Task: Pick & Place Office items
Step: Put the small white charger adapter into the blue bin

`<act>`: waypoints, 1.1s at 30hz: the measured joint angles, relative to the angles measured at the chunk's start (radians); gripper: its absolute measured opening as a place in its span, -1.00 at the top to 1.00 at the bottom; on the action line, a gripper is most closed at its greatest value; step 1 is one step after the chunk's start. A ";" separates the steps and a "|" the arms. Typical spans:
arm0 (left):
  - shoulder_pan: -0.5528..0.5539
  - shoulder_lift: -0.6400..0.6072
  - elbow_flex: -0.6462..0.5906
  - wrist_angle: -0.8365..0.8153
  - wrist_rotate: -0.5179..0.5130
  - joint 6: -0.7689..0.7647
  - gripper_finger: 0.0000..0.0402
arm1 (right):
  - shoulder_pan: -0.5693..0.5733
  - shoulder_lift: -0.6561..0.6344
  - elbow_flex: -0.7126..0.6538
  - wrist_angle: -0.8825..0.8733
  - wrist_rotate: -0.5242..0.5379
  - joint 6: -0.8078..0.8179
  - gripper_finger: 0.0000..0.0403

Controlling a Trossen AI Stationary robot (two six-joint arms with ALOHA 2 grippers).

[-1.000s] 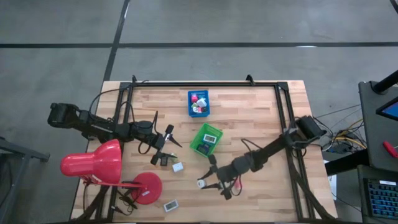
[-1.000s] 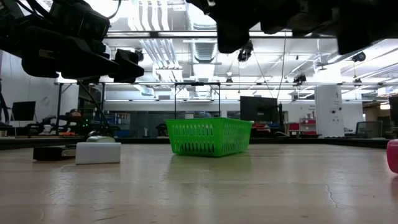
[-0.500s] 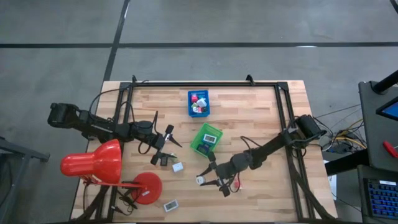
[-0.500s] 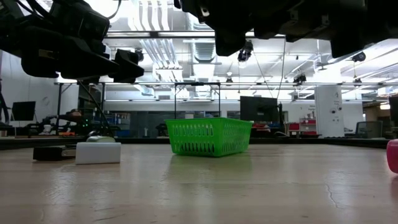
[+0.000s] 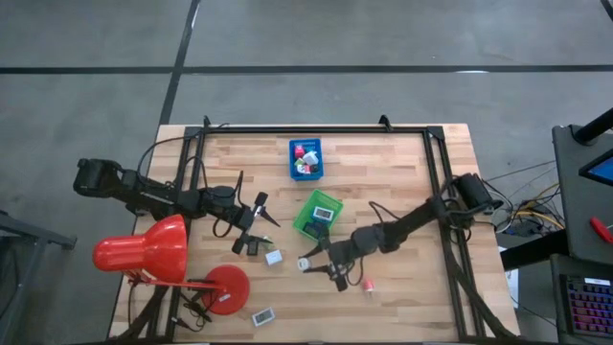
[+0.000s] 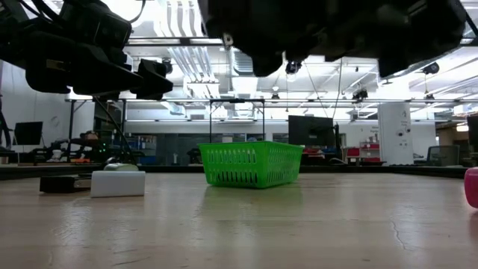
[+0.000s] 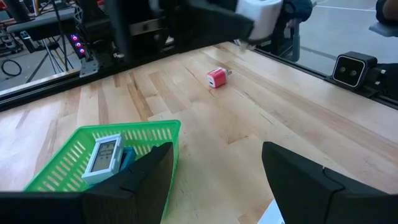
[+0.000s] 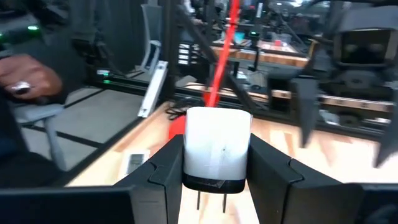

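right gripper (image 8: 214, 180) jaws clamped on a white plug cube (image 8: 217, 149), held above the counter (image 5: 402, 297) just in front of the green tray (image 5: 317, 215). pink cube (image 5: 367, 285) lies on the counter beside that arm. left gripper (image 5: 259, 222) hangs left of the green tray, jaws wide, holding nothing. blue tray (image 5: 306, 159) farther back holds more pieces.

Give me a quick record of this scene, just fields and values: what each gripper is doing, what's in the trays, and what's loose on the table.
right gripper: shut on white plug, lifted above the table near the green tray
left gripper: open, holds nothing, left of green tray
green tray: a white rectangle, something teal
blue tray: several small pieces, red and white among them
loose: pink cube, white piece, dark piece, white rectangle
other: red lamp at the table's left
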 joint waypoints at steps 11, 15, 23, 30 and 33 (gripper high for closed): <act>0.000 0.000 -0.008 0.001 -0.003 0.000 -0.25 | -0.150 -0.002 0.000 -0.001 -0.052 -0.017 0.37; 0.000 0.000 -0.008 0.001 -0.003 0.000 -0.25 | -0.224 -0.003 0.000 -0.001 -0.060 -0.013 0.37; 0.000 0.000 -0.008 0.001 -0.003 0.007 -0.25 | -0.397 -0.004 0.013 -0.001 -0.153 0.020 0.37; 0.000 0.000 -0.008 0.001 -0.003 0.007 -0.25 | -0.545 -0.004 0.039 -0.015 -0.193 0.026 0.37; 0.000 0.000 -0.008 0.001 -0.003 0.008 -0.25 | -0.607 -0.004 0.059 -0.021 -0.233 0.046 0.37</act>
